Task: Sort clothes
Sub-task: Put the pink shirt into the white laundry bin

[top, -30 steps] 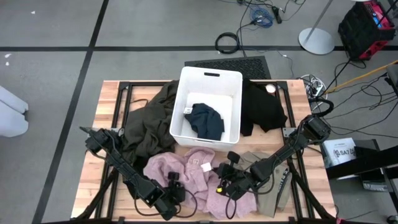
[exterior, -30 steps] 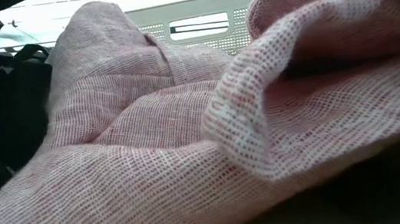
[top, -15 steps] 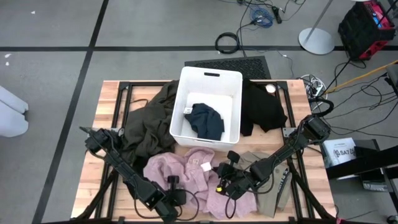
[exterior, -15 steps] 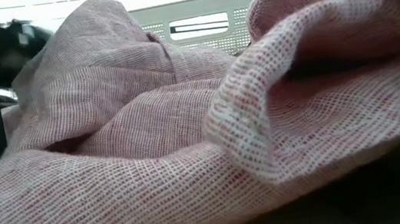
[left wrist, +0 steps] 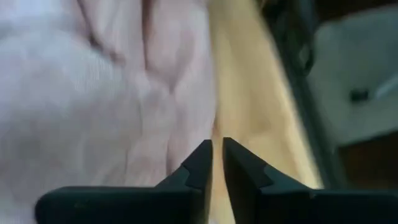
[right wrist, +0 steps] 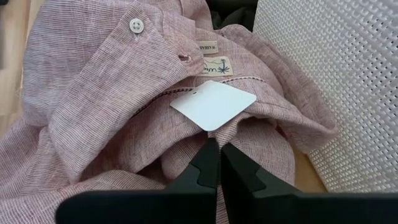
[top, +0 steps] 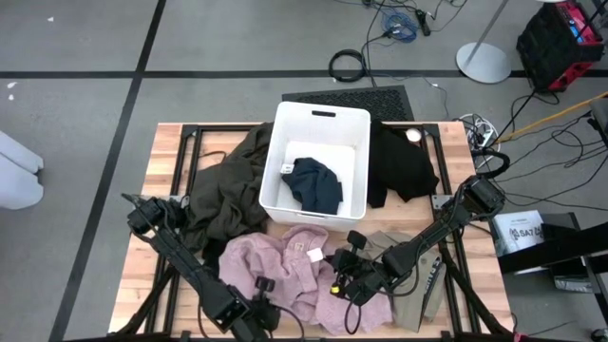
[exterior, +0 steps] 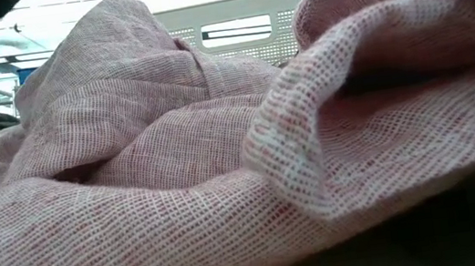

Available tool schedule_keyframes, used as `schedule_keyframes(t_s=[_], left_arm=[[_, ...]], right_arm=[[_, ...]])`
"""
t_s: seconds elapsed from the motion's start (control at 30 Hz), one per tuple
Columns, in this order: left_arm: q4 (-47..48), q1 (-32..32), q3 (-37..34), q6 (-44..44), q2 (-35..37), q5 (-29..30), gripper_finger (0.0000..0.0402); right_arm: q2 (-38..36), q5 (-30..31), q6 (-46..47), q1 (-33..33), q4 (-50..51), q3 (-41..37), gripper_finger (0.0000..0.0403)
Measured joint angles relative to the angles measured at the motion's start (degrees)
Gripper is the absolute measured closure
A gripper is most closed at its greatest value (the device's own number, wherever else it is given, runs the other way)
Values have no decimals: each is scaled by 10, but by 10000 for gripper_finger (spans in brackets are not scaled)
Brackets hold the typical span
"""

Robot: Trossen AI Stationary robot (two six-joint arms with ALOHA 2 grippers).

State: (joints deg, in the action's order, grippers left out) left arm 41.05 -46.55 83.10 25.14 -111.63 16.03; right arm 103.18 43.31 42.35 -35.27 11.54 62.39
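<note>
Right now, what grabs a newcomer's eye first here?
The pale pink shirt, crumpled at the table's front between both arms, fills the low view; its white paper tag shows just ahead of the right gripper. Behind it stands the white bin with a navy garment inside, flanked by the dark olive garment and a black garment.

My left gripper [top: 264, 306] pulls back from the pink shirt [top: 285, 266] toward the near edge of the table [top: 152, 190]. A second ago it sat at the shirt's near-left hem with fingers apart; now they stand almost together, holding nothing. In the low view my dark arm is gone from the left, and the shirt's folds there stand higher.
</note>
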Motion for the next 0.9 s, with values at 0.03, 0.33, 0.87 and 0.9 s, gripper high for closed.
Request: schedule_keyframes(t_s=[0.03,0.33,0.87,0.9], left_arm=[[17,0,-4,4,0,-1,332],[25,24,-44,25,-1,3,192],[34,41,-45,-49,-46,11,163],[34,41,-45,-49,-46,12,166]], right_arm=[[0,-1,0,0,0,0,403],[0,-3,0,2,0,0,403],[0,-15,0,2,1,0,403],[0,-15,0,2,1,0,403]])
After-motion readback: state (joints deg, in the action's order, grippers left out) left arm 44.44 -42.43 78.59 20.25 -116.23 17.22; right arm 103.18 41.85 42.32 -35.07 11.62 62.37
